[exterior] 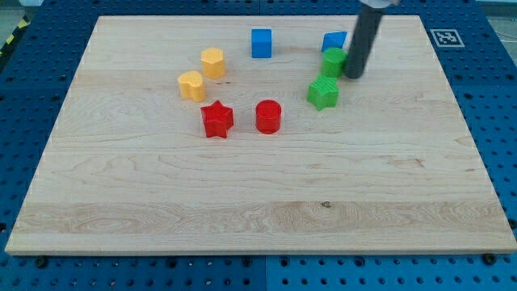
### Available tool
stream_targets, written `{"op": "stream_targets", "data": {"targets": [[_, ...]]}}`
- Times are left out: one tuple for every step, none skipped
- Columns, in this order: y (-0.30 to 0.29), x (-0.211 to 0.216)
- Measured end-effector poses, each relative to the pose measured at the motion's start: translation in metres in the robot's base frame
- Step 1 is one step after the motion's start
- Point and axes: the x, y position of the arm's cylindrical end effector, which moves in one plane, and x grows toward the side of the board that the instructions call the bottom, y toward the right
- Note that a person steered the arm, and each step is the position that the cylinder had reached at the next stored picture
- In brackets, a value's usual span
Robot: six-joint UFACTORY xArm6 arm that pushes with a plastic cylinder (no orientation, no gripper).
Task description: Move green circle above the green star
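Pressing my tip (pixel 353 75) against the green circle (pixel 333 61), seemingly touching.
Green star (pixel 323 93) sits just below the circle; my tip holds nothing.

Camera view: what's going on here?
An arm with a dark rod is pushing blocks on a wooden board. My tip sits right beside the green circle, on the view's right, apparently touching it. The green circle is already toward the view's top from the green star, close to it. A blue triangle sits just behind the circle. A blue cube, two yellow blocks, a red star and a red cylinder lie apart to the view's left.
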Motion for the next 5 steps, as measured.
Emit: {"op": "stream_targets", "data": {"targets": [[-0.015,-0.006],[-0.013,0.006],[-0.033,0.001],[-0.052,-0.026],[-0.053,-0.027]]}}
